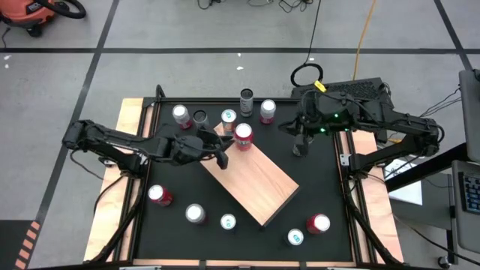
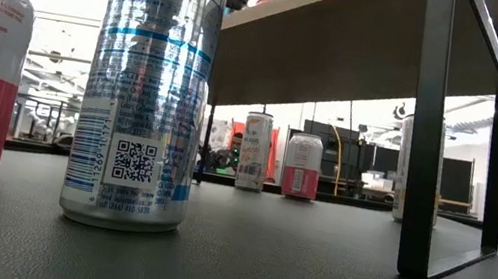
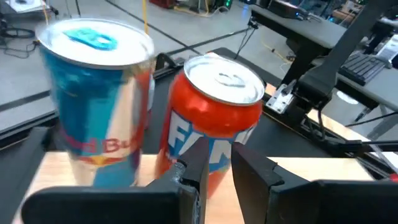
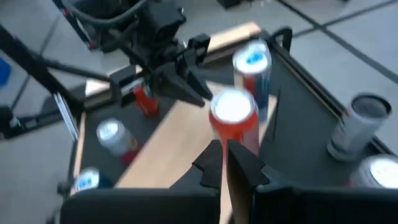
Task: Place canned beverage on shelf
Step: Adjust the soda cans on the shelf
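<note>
The red can [image 1: 243,136] stood on the far end of the shelf [image 1: 259,182]. The left gripper [image 1: 223,154] sat just beside it, fingers slightly apart, holding nothing. The left wrist view showed a blue can [image 3: 96,99] beside it. The right gripper [image 1: 300,148] hung closed, empty.

Your left gripper [image 1: 223,153] reaches in from the left side, fingers [image 3: 205,171] slightly parted, holding nothing. Your right gripper [image 1: 299,148] hangs closed at the right, wrist angled inward.

A red can [image 4: 234,119] stands on the wooden shelf [image 4: 174,146], a blue-topped can [image 4: 253,68] just beside it, the left gripper [image 4: 198,93] close by.
</note>
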`<state>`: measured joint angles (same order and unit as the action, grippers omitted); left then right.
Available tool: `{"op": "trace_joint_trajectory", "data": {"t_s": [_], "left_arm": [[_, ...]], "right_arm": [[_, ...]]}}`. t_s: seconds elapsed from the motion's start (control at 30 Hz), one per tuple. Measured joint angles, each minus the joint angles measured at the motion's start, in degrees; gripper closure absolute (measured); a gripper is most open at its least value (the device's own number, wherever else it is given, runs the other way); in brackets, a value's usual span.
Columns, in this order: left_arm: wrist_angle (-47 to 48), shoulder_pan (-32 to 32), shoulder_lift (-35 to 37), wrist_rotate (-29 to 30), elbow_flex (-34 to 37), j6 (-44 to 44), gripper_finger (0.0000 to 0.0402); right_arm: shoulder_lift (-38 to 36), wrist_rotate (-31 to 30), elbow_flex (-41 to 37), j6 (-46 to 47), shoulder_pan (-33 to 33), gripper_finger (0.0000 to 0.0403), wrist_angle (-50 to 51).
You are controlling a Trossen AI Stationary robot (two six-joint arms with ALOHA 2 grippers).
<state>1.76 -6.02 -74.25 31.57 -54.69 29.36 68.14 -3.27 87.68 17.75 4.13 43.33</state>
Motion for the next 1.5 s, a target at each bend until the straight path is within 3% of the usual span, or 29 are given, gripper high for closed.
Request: {"op": "trace_joint_trajectory", "data": {"t_s": [0.13,0.3,0.43,0.87,1.07,1.5], "left_arm": [[5.73,0.0,4.0,0.11,-1.32,0.31,0.0332],[10.72,0.08,6.98,2.36,-1.34,1.85,0.0332],[14.13,0.11,7.03,2.56,-1.33,2.16,0.0332],[15.57,0.37,6.33,3.19,-1.25,4.84,0.0332],[15.93,0.37,4.8,3.19,-0.75,4.86,0.0332],[15.32,0.4,2.38,3.21,0.13,6.34,0.0332]], "right_arm": [[3.45,1.11,0.02,1.86,1.65,0.0403,-6.38],[9.14,10.52,0.02,4.98,4.43,0.0403,-12.44],[12.63,13.88,0.12,5.58,6.1,0.0403,-13.41],[22.57,14.08,5.64,-3.74,11.75,0.0403,-13.45],[24.15,16.88,5.66,-5.57,12.45,0.0403,-15.12],[25.55,16.79,5.7,-7.99,12.48,0.0403,-16.54]]}}
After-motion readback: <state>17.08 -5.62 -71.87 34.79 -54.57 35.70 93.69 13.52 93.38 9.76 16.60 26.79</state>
